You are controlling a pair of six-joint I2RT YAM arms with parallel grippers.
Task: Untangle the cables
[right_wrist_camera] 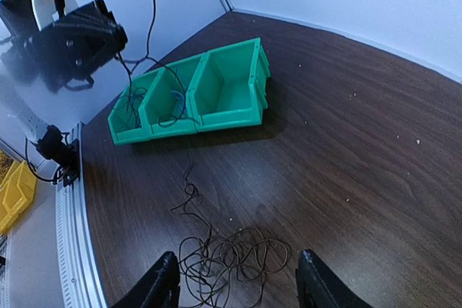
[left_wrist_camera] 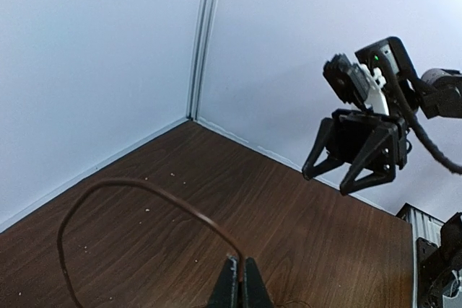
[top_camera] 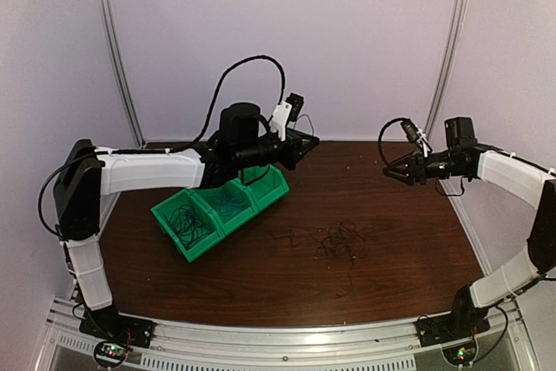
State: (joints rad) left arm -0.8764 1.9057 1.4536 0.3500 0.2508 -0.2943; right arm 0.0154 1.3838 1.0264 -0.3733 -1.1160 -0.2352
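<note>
L gripper [left_wrist_camera: 238,261]: fingers pressed together, clamped on a thin dark wire [left_wrist_camera: 108,182]. In its wrist cam the wire arcs up out of the tips, bends over to the side and drops out of frame at the bottom. In the top cam L gripper [top_camera: 304,141] hangs in the air just past the far end of the green bin row [top_camera: 201,249]. In the R wrist cam a thin wire runs from it down twd the bins; I can't tell which compartment it ends in.

R gripper [right_wrist_camera: 238,257]: fingers apart, nothing betw them, off the table. It hovers well to the side of the bin row, tips pointing back twd it, approx level w/ L gripper in L wrist cam.

Main tangle of cables [top_camera: 339,241], all thin dark loops, lies flat on the wood table [top_camera: 417,241], in front of the bin row and apart from it. In the R wrist cam it sits right below the R fingers. One stray strand trails from the tangle twd the bins w/o reaching them.

Bin row: 3 joined compartments, set diagonal. The end one farthest from L gripper holds dark wire [top_camera: 184,221]. The middle one holds blue wire [right_wrist_camera: 175,97].
</note>
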